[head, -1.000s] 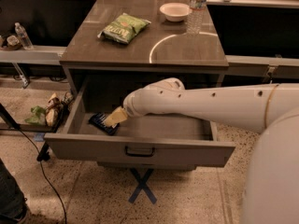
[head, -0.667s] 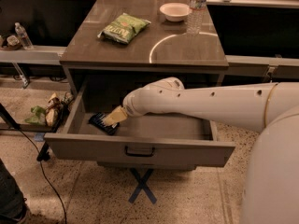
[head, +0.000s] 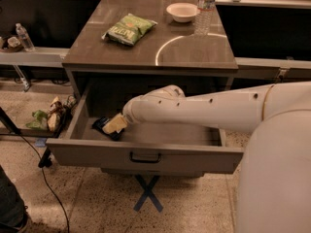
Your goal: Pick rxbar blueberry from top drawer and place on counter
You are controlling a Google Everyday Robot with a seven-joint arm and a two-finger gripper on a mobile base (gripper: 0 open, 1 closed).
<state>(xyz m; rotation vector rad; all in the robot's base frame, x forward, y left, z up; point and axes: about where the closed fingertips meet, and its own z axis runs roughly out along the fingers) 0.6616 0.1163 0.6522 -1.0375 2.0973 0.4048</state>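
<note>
The top drawer of the grey cabinet stands pulled open. The dark blue rxbar blueberry lies flat on the drawer floor near the left wall, partly covered by my gripper. My gripper reaches down into the drawer from the right on the white arm and sits on or right at the bar's right end. The counter above is glossy grey-brown with a pale curved reflection.
A green chip bag, a white bowl and a clear water bottle stand on the counter. Snack packets and a black cable lie on the floor at the left. A blue tape cross marks the floor in front.
</note>
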